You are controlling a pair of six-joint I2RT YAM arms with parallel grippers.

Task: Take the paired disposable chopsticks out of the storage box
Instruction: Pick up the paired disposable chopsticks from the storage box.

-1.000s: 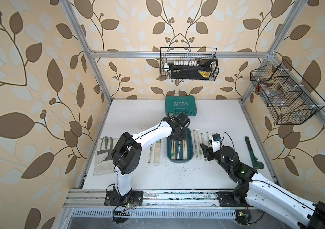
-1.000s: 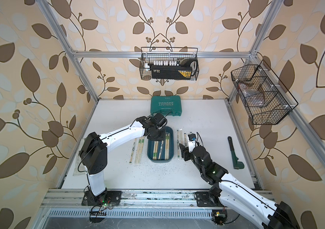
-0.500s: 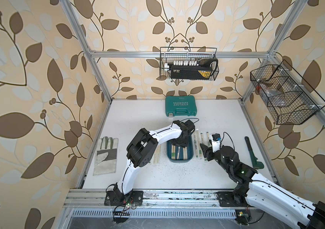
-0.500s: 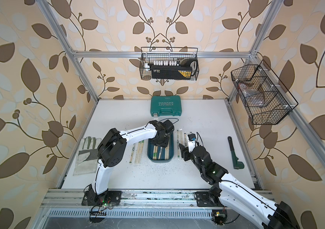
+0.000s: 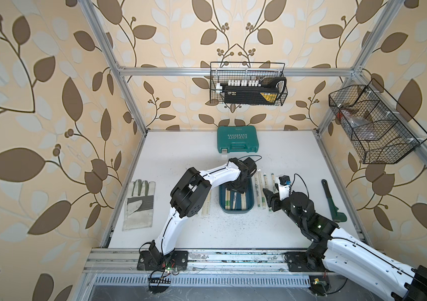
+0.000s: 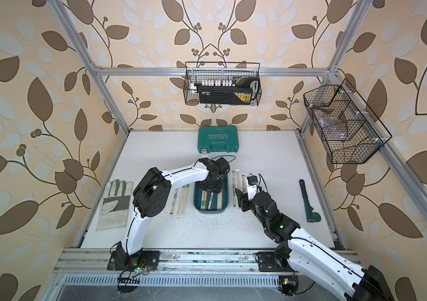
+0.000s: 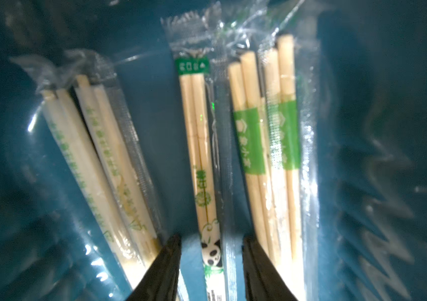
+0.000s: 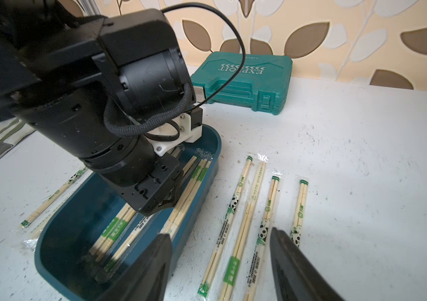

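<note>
The storage box (image 5: 236, 210) is a dark teal tray at mid-table, also in a top view (image 6: 209, 210). Several paired disposable chopsticks (image 7: 199, 156) lie in it lengthwise. My left gripper (image 7: 211, 242) reaches down into the box and is open. Its black fingers (image 7: 170, 250) stand either side of a panda-print pair without touching it. From the right wrist view the left gripper's fingers (image 8: 165, 203) sit low among the sticks. My right gripper (image 8: 220, 233) hangs open just right of the box (image 8: 194, 208), above several wrapped pairs (image 8: 243, 216) on the table.
More wrapped pairs (image 5: 206, 206) lie left of the box. A green tool case (image 5: 237, 142) stands at the back, a work glove (image 5: 138, 206) at the left, a green-handled wrench (image 5: 333, 200) at the right. Wire baskets (image 5: 247, 87) (image 5: 374, 125) hang on the walls.
My left gripper has come straight down among the sticks, and its jaws have opened wider. The left elbow swung right. The right arm stayed still.
</note>
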